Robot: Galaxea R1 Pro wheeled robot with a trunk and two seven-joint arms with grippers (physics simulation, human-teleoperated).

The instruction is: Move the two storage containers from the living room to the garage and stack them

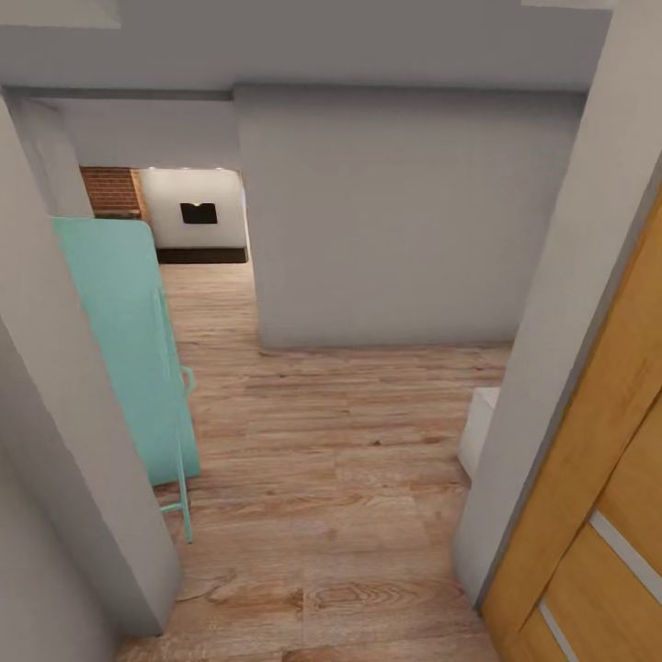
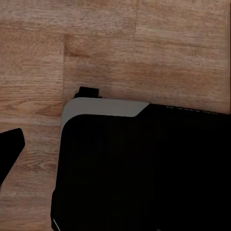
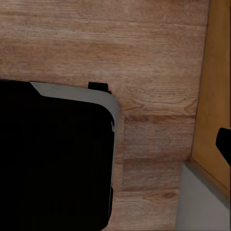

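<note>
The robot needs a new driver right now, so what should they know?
End effectors: the wrist views look down at the wood plank floor and the robot's dark base; open or shut cannot be told for either.
Place: a hallway, with a mint green standing board on the left, an orange wooden door on the right, and a grey wall ahead.
Containers: neither orange-red bin is in sight.
Done: no stacking seen.
Left: find both bins, carry them to the garage, stack them.
</note>
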